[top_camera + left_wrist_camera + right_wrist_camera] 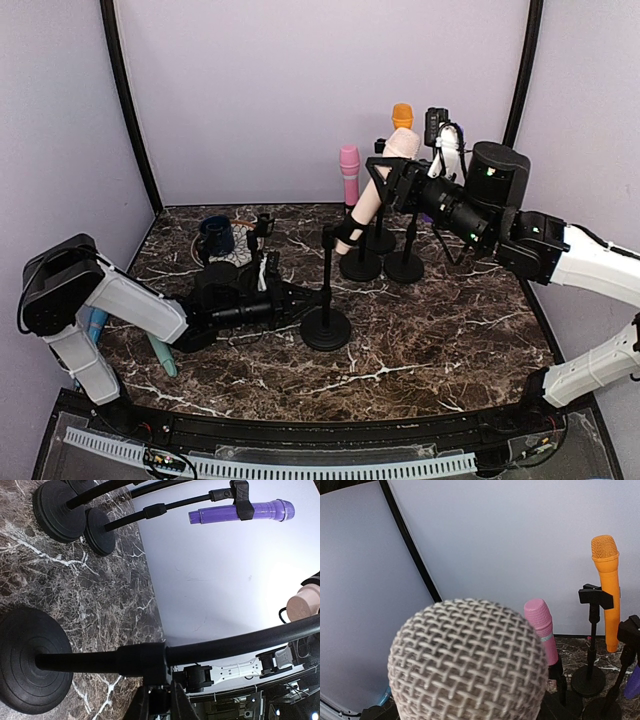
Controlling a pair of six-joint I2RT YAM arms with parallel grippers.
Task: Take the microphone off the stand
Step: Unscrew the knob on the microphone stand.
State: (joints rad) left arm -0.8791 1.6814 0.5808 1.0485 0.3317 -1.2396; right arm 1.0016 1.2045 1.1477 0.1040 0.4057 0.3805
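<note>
Two arms engaged. Your left jaws pinch the front stand [327, 270] low on its pole; your right jaws are at the beige microphone [366, 206], tilted in the stand's clip. Likely step: extraction. Next: open the left jaws, stand released.

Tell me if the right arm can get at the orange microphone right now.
Probably not yet: the right gripper is at the beige microphone, so its jaws are occupied. The orange microphone stands close behind, otherwise unobstructed.
</note>
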